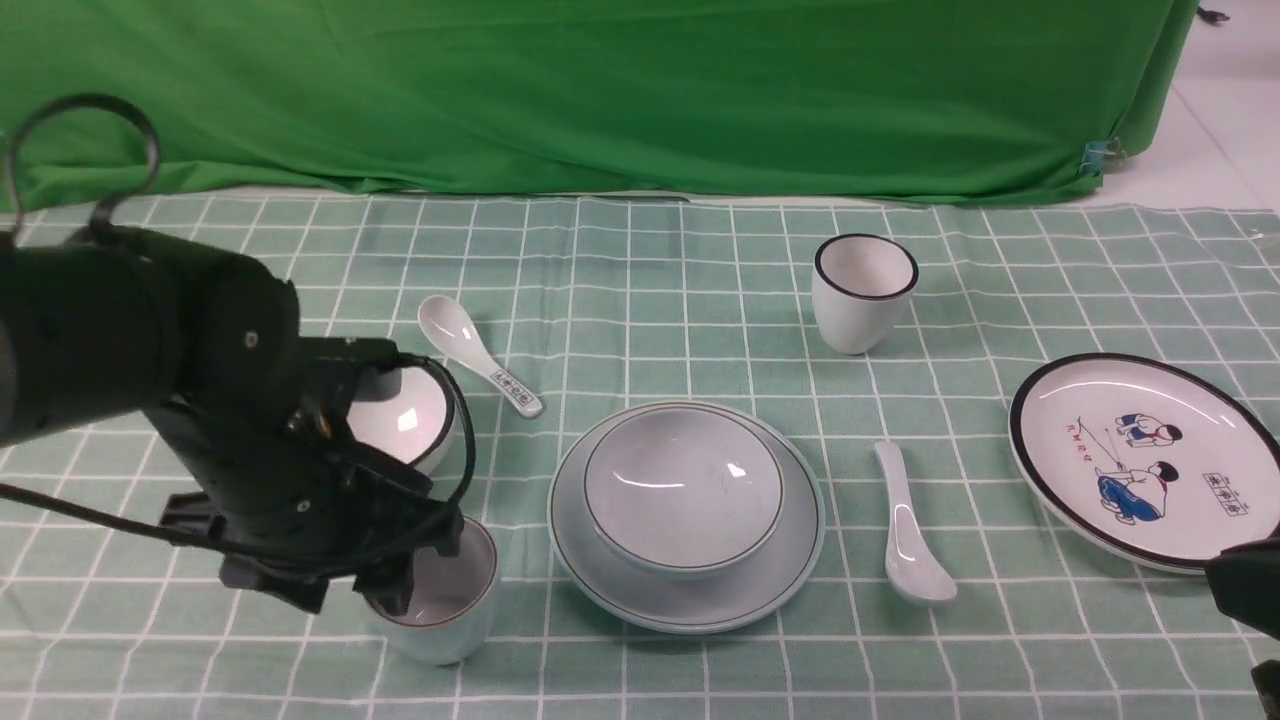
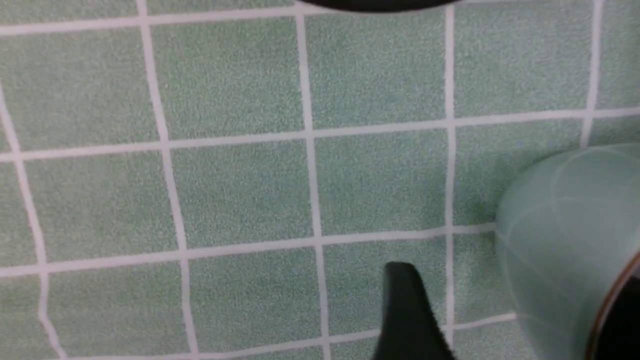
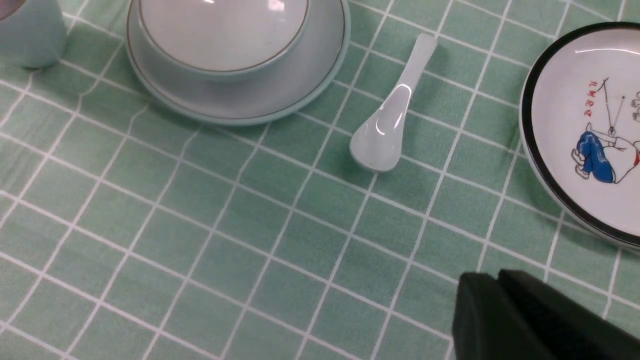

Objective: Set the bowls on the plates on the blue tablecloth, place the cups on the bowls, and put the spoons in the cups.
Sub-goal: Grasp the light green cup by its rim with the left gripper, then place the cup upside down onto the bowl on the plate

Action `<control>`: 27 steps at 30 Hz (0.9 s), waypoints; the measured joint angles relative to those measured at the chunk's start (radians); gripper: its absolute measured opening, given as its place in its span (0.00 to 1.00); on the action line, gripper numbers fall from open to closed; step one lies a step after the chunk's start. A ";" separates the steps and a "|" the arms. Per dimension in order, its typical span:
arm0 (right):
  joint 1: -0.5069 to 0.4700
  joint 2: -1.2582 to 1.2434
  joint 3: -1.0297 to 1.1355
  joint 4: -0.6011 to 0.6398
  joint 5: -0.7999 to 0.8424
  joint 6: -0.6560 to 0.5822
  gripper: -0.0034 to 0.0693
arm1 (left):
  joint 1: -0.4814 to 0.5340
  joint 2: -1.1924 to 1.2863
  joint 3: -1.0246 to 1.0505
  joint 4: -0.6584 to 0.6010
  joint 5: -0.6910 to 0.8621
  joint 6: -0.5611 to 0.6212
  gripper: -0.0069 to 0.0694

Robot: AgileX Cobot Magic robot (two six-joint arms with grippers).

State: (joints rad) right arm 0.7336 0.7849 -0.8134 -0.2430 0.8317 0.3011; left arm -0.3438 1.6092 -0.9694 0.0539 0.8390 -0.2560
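Observation:
On the blue tablecloth [image 1: 650, 300] the pale-blue bowl [image 1: 683, 487] sits on the pale-blue plate [image 1: 790, 545]. My left gripper [image 1: 425, 570] is open at the pale-blue cup [image 1: 445, 615], which stands upright. In the left wrist view one finger [image 2: 407, 310] stands apart from the cup's outer wall [image 2: 560, 240]. The white black-rimmed bowl [image 1: 405, 415] is partly hidden behind my left arm. The marked spoon [image 1: 478, 353], the white cup [image 1: 863, 290], the plain spoon [image 1: 908, 530] and the cartoon plate [image 1: 1140, 455] lie apart. My right gripper [image 3: 487, 282] is shut and empty.
The plain green backdrop cloth [image 1: 600, 90] hangs along the far edge. My right gripper [image 1: 1240, 585] hovers well above the table at the front right, just in front of the cartoon plate. A cable loop [image 1: 85, 150] rises over my left arm.

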 joint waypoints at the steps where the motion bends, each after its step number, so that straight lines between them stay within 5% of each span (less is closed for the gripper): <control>1: 0.000 0.000 0.000 0.000 0.000 0.000 0.14 | 0.000 0.005 -0.004 -0.002 0.004 0.010 0.41; 3: 0.000 0.000 0.000 0.000 0.001 0.000 0.14 | 0.000 0.006 -0.037 0.000 0.034 0.033 0.22; 6: 0.000 0.000 0.000 0.000 0.001 0.000 0.14 | 0.000 0.004 -0.115 0.006 0.107 0.047 0.13; 27: 0.000 0.000 0.000 0.000 -0.002 0.000 0.14 | -0.204 0.312 -0.688 -0.054 0.217 0.067 0.12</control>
State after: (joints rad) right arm 0.7336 0.7849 -0.8134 -0.2430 0.8297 0.3011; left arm -0.5479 1.9216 -1.6572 0.0000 1.0560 -0.1887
